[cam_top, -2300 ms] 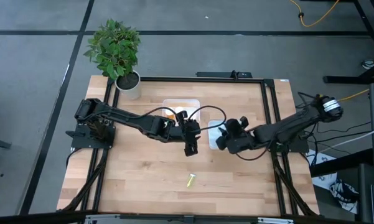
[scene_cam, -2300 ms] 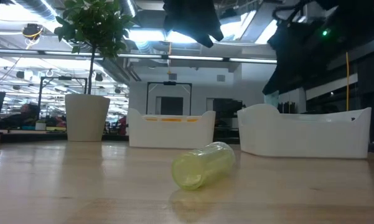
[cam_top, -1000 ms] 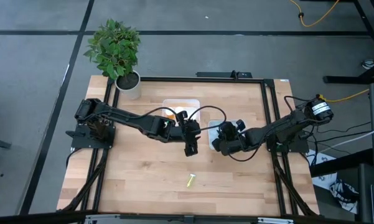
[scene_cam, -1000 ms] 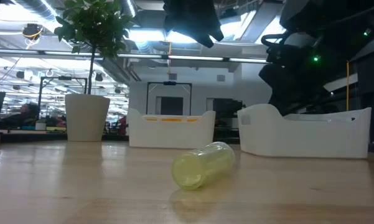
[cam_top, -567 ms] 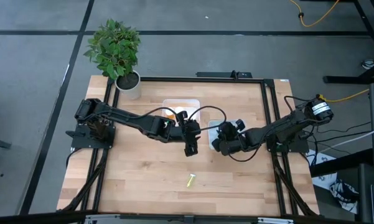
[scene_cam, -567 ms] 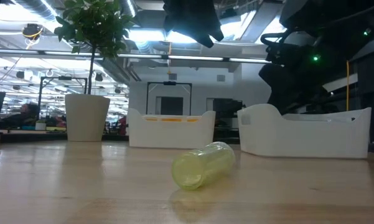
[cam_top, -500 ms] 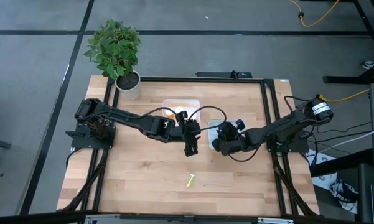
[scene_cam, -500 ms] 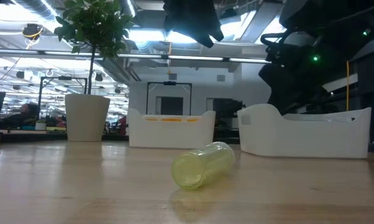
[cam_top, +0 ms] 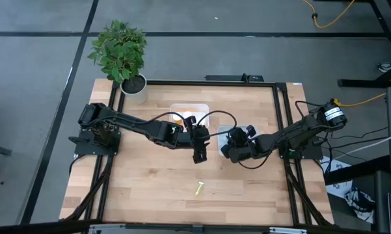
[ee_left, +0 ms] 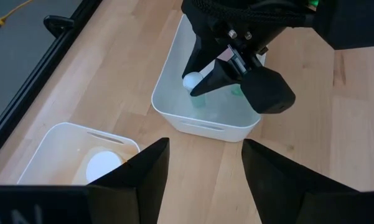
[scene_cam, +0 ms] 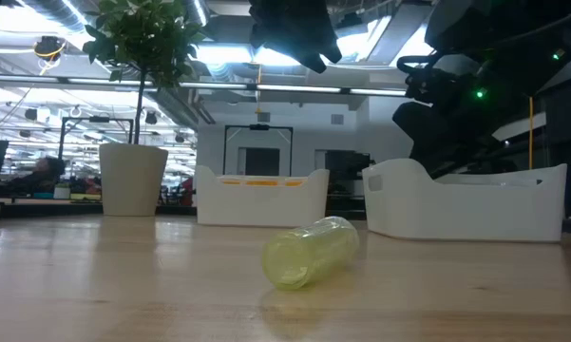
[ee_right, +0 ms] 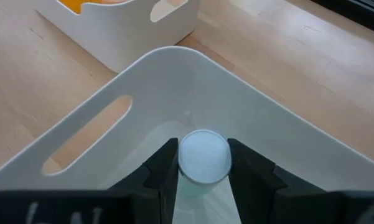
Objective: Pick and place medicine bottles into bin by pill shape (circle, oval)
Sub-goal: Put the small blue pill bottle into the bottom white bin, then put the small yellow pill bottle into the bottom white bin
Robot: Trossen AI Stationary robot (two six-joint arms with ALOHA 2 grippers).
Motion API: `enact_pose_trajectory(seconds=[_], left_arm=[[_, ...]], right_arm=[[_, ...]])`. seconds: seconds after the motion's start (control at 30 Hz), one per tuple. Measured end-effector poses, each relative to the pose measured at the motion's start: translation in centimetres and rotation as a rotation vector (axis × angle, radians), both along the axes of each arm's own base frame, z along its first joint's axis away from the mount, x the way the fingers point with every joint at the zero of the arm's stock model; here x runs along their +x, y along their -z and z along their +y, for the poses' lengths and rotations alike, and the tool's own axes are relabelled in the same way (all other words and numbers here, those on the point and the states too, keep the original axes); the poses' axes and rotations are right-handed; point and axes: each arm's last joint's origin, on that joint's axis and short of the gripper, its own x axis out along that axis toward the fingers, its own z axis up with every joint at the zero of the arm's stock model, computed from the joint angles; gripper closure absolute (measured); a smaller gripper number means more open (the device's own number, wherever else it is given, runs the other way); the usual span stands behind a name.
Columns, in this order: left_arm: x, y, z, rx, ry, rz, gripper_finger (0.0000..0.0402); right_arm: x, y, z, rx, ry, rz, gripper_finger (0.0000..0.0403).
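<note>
Jaws of the right gripper (ee_right: 203, 163) were clamped on a bottle (ee_right: 203, 157) with a white round cap and pale teal body, the cap seated between the fingertips. Bottle was held over the inside of the right bin (ee_right: 249, 118), low within its walls. Right arm reached inward from the table's right edge, angled down into that bin. Left gripper (ee_left: 199, 155) hung with jaws apart and nothing between them, above the table near both bins. A yellow bottle (scene_cam: 309, 252) lay on its side on the table (cam_top: 149, 175), well apart from both grippers.
</note>
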Motion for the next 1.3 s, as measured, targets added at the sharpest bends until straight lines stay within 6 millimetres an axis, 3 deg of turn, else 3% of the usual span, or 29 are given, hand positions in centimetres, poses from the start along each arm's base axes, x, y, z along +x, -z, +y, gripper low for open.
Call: enact_pose_trajectory(seconds=[0.17, 0.43, 0.6, 0.73, 0.93, 1.13, 1.3], left_arm=[[0.0, 0.0, 0.0, 0.0, -0.001, 0.0, 0.0207], [0.0, 0.0, 0.0, 0.0, 0.0, 0.0, 0.0207], [0.0, 0.0, 0.0, 0.0, -0.001, 0.0, 0.0207], [0.0, 0.0, 0.0, 0.0, 0.0, 0.0, 0.0207], [0.0, 0.0, 0.0, 0.0, 0.0, 0.0, 0.0207], [-0.2, 0.2, 0.0, -0.112, -0.11, -0.021, 0.0207], [-1.7, 1.0, -0.2, -0.331, -0.241, 0.091, 0.0207]], right_arm=[[0.0, 0.0, 0.0, 0.0, 0.0, -0.002, 0.0267], [0.0, 0.0, 0.0, 0.0, 0.001, -0.002, 0.0175], [0.6, -0.7, 0.2, -0.009, -0.021, -0.007, 0.0149], [1.7, -2.6, 0.6, -0.023, -0.062, 0.013, 0.0147], [2.7, -7.2, 0.9, -0.041, -0.06, 0.116, 0.0147], [1.8, -11.2, 0.8, 0.02, -0.016, 0.274, 0.0147], [0.0, -12.3, 1.1, 0.184, -0.046, 0.513, 0.0147]])
